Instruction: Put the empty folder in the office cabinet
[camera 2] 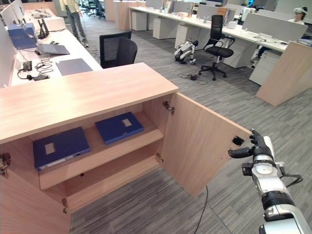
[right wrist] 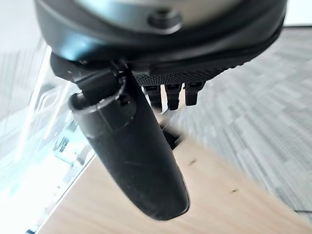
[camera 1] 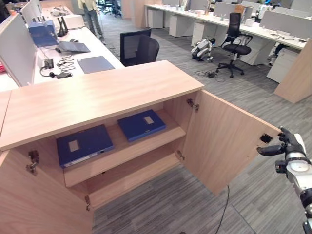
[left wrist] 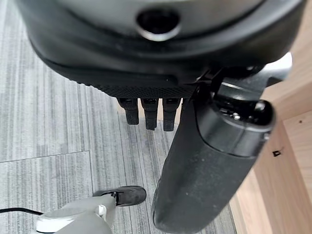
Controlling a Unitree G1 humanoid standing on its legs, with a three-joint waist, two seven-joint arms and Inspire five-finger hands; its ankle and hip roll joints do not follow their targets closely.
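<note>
Two blue folders lie flat on the upper shelf (camera 1: 146, 146) of the open cabinet (camera 1: 97, 92): the larger folder (camera 1: 84, 144) toward the shelf's left end, the smaller folder (camera 1: 141, 124) nearer its right end. So the placing looks done; only closing the doors seems left. The right hand (camera 2: 258, 148) rests at the outer edge of the right door (camera 2: 204, 141), fingers nearly open, holding nothing. The left hand (left wrist: 161, 92) hangs above the floor, fingers also nearly open and empty. Each folder has a pale label, but its writing is too small to read.

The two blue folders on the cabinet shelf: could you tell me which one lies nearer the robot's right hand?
The smaller-looking blue folder, lying further right on the shelf, beside the open right door. The right hand is at that door's outer edge; the other folder lies left.
</note>
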